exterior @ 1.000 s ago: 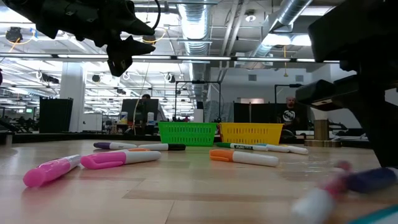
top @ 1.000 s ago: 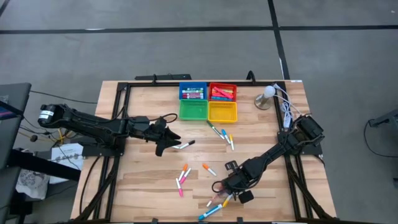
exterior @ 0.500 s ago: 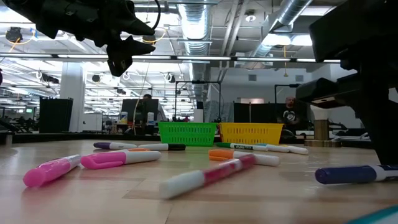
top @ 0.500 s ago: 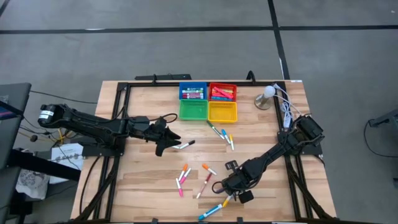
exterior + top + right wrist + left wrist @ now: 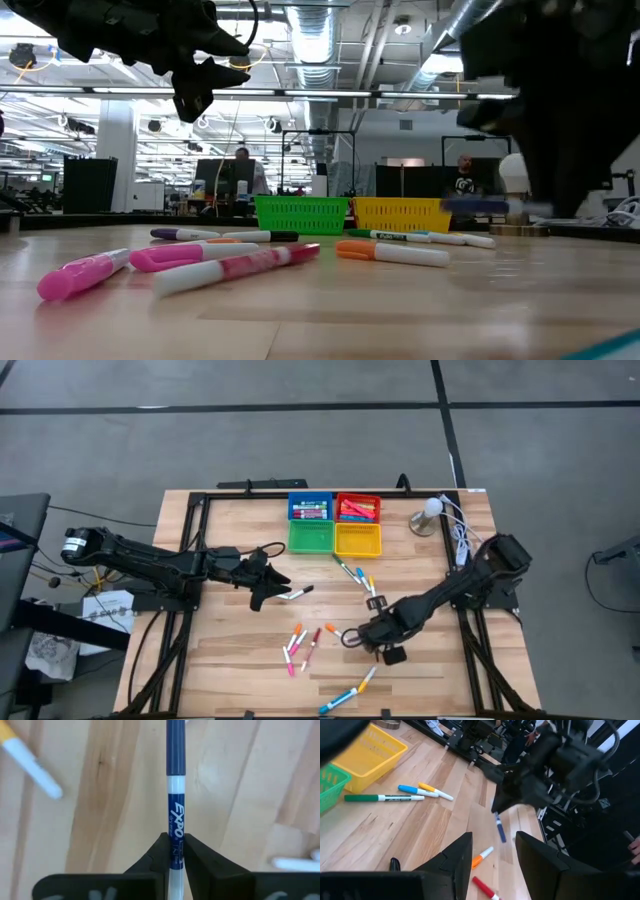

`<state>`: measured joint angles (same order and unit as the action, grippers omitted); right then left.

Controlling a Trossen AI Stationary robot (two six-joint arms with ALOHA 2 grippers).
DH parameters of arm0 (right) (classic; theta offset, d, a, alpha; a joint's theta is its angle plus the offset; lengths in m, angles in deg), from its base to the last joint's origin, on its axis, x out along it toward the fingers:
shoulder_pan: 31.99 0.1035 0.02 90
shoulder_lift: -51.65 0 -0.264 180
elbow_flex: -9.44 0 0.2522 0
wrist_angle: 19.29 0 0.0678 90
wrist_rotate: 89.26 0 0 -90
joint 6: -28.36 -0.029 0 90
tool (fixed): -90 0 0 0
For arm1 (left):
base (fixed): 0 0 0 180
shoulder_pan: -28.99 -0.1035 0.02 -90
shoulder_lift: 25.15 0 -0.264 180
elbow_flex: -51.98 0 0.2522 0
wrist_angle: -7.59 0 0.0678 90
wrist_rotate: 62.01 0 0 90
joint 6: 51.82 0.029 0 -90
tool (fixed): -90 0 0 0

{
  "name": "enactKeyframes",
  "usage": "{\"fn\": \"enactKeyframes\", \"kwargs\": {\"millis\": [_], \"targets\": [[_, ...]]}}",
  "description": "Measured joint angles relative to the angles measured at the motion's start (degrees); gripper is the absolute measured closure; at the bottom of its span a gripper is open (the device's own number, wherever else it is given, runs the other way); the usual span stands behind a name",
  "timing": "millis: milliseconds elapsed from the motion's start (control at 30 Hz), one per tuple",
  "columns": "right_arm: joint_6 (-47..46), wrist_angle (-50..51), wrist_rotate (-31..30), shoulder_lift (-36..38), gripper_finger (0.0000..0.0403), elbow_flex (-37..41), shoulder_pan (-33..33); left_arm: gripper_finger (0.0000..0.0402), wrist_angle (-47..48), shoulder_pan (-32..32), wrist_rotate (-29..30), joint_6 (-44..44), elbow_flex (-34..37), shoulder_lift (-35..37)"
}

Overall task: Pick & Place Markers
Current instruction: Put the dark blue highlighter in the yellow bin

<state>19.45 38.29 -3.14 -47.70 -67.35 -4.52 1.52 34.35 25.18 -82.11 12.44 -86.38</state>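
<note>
Right wrist view: blue marker [image 5: 175,815] pinched.

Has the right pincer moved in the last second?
Yes. In the high view the right pincer, shut on a blue marker, has come away from the table's near edge, toward the yellow tray.

Right pincer [image 5: 172,851] clamped, left [image 5: 492,851] parted.
</note>
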Motion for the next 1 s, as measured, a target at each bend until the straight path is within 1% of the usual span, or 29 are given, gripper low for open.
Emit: {"fn": "enactKeyframes", "kwargs": {"millis": [367,533,700,800,1000], "targets": [[0.78,0.60,0.82,14.73,0.0368,-0.13,-9.47,0.0251,-0.45,0.01,0.00,0.01,0.00,0.00],[3.51,0.25,0.84,20.73,0.0365,-0.17,-14.80,0.0251,-0.76,0.02,0.00,0.01,0.00,0.00],[7.16,-0.68,1.12,25.16,0.0370,-0.21,-20.74,0.0251,-0.90,0.02,0.00,0.01,0.00,0.00],[8.92,-2.11,3.36,27.11,0.0369,-0.24,-24.30,0.0251,-1.05,0.00,0.00,0.01,0.00,0.00],[9.87,-6.41,10.28,29.50,0.0364,-0.24,-30.09,0.0251,-1.19,0.01,0.00,0.01,0.00,0.00]]}}
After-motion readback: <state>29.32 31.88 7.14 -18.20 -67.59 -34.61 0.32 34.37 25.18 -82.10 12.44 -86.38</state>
